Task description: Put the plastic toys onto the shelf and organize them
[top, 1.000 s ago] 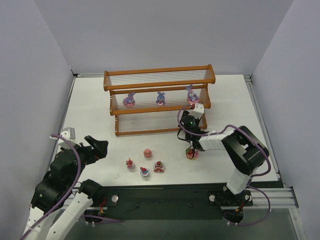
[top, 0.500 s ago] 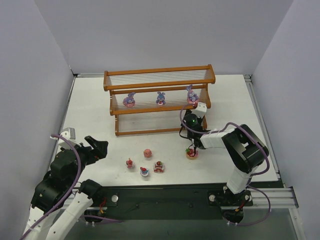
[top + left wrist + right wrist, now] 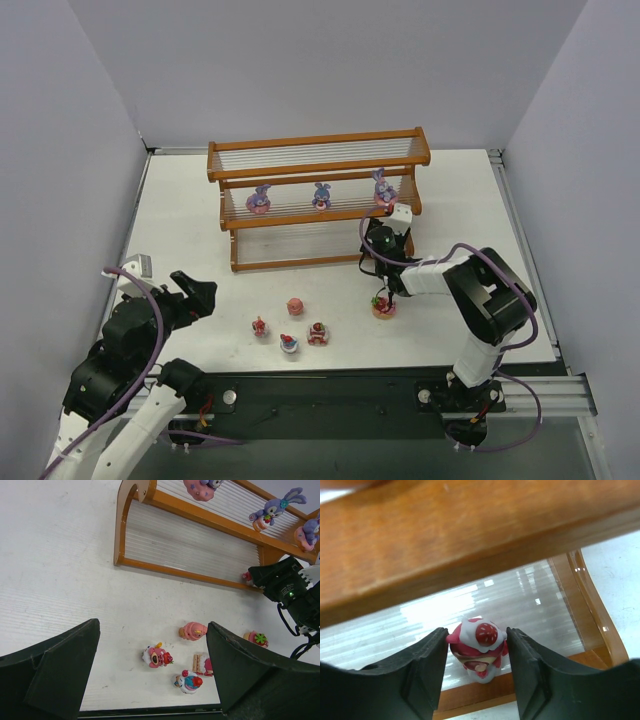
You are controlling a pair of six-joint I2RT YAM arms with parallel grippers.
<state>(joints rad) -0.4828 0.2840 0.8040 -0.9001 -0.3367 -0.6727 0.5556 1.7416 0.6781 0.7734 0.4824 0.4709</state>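
The shelf (image 3: 318, 150) stands at the back, with three purple bunnies (image 3: 321, 196) on its middle tier. My right gripper (image 3: 477, 650) reaches under that tier to the lowest one (image 3: 530, 595). A red cupcake with white icing (image 3: 480, 642) sits there on the front rail, between the jaws. The jaws are open and stand barely off its sides. My left gripper (image 3: 152, 627) hovers wide open and empty near the table's front left. Below it lie a pink toy (image 3: 192, 630), a pink bear (image 3: 157, 656), a blue-and-red cupcake (image 3: 189, 681) and a cake slice (image 3: 202, 663).
Another red toy (image 3: 383, 306) lies on the white table beside the right arm's forearm (image 3: 440, 275). Grey walls enclose the table on three sides. The shelf's top tier (image 3: 320, 143) holds nothing.
The right gripper's jaws have eased slightly wider around the red cupcake on the lowest tier. The left arm has not moved.
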